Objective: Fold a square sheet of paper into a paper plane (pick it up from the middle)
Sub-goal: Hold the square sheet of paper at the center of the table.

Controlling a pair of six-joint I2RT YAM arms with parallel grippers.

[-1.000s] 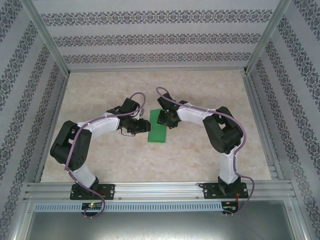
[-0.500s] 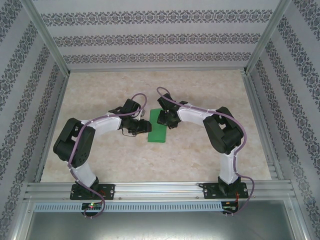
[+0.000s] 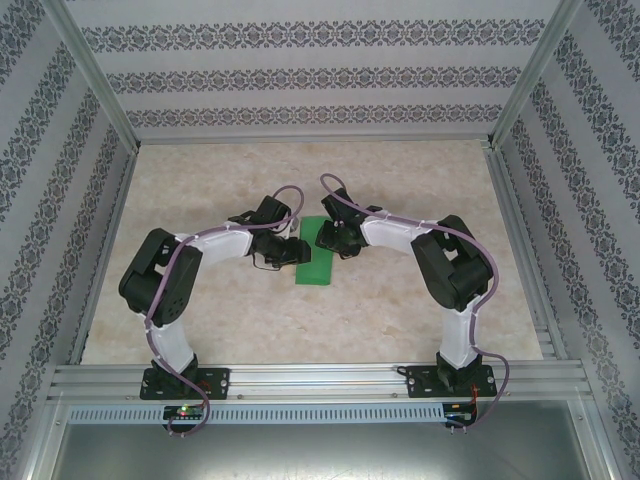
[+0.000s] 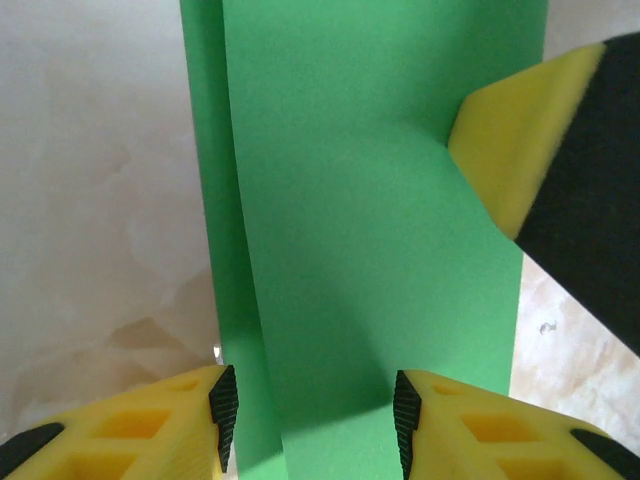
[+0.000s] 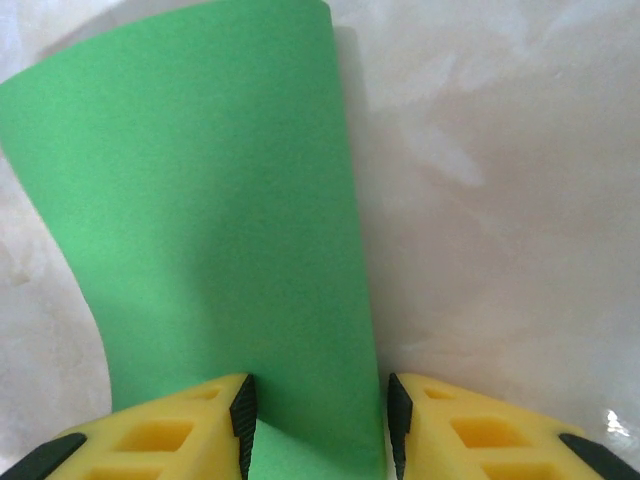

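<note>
Elbow swung rightward, the left pincer (image 4: 310, 420) has barely shifted; half-wide, it straddles the folded square sheet of paper (image 3: 316, 262) at the middle of the desk (image 3: 400, 320). The right pincer (image 5: 318, 425), half-wide too, sits over its far end, likely flattening the crease.

The sheet of paper (image 3: 318, 266) lay in the middle of the bench (image 3: 400, 180). My left tool (image 3: 291, 250) stood over its left side, my right tool (image 3: 327, 238) over its far right corner, the two near each other.

green paper (image 5: 220, 220) lies between the right gripper's (image 5: 318, 420) parted fingers.
</note>
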